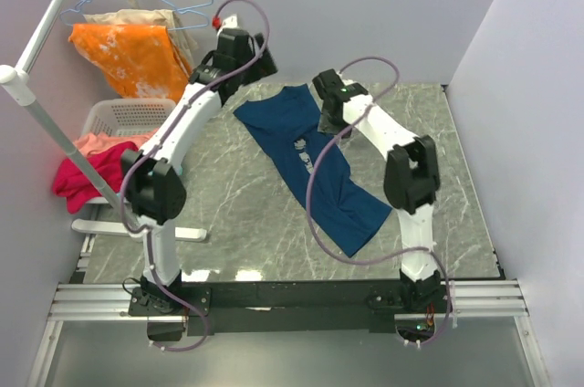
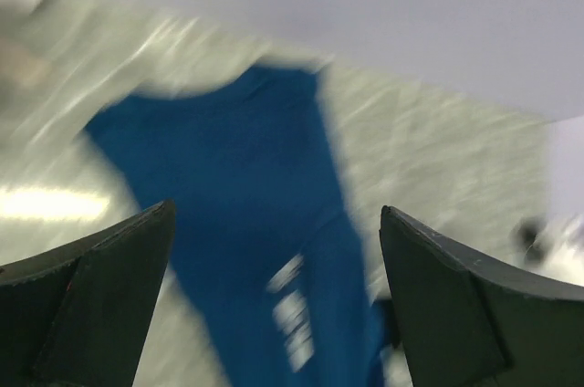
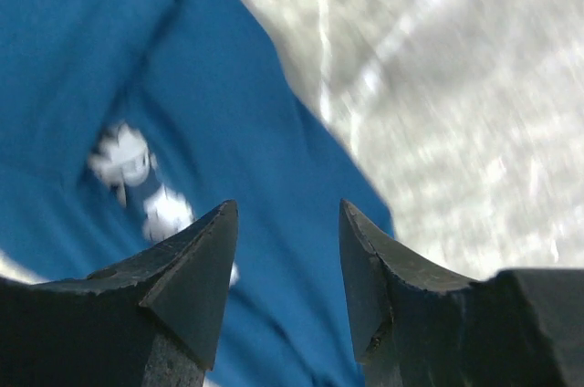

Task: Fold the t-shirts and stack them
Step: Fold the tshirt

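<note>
The blue t-shirt (image 1: pixel 283 127) lay stretched across the table (image 1: pixel 228 223). The left gripper (image 2: pixel 276 207) gaped wide near it. The right gripper (image 3: pixel 287 206) stood half-spread, holding nothing.

A robotics lab test cell: pale partition walls (image 1: pixel 365 4) box in a marble-patterned table (image 1: pixel 237 223), left arm (image 1: pixel 178 131) and right arm (image 1: pixel 392 136) bolted to an aluminium rail (image 1: pixel 91 300), laundry basket (image 1: pixel 128 113) and hanger rack (image 1: pixel 50 11) staged alongside
</note>
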`<state>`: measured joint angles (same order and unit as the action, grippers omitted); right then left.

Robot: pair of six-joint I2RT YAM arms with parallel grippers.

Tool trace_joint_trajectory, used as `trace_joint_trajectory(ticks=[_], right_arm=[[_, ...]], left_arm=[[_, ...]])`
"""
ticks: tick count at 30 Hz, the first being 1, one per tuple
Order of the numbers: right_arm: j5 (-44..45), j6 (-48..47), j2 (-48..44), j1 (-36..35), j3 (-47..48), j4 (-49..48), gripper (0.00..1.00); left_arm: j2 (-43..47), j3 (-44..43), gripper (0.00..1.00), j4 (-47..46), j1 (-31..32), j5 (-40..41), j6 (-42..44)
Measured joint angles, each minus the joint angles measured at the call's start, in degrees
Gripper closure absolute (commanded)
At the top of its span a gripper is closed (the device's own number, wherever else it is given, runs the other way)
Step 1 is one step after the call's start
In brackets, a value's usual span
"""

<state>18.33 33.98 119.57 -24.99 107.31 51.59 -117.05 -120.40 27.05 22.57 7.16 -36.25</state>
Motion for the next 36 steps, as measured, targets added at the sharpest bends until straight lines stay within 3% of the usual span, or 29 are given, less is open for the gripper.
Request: trace_joint_trajectory(ticks=[6,13,19,23,36], right_arm=[[-0.6,-7.2,10.3,-0.2,11.0,-1.6,0.42],[-7.3,-13.9,11.7,-0.3,14.4,-11.2,0.38],[-15.0,-18.7,17.4,-0.4,24.2,-13.5,0.22],[-17.3,-20.3,20.3,-0.4,26.6,-14.0,0.17],[-14.8,-21.1,26.5,-0.4,29.5,-6.0,0.14]], left_arm=[[11.3,23.5,0.01,8.3,0.9,6.0,-2.7],[18.0,43.9,0.01,12.6,7.6,2.4,-5.1],[23.6,49.3,0.01,12.0,10.8,0.1,-5.4],[26.3,49.9,0.01,11.0,11.5,-0.7,-5.6],[27.1,51.1,0.01,10.9,19.8,-0.2,-8.7]])
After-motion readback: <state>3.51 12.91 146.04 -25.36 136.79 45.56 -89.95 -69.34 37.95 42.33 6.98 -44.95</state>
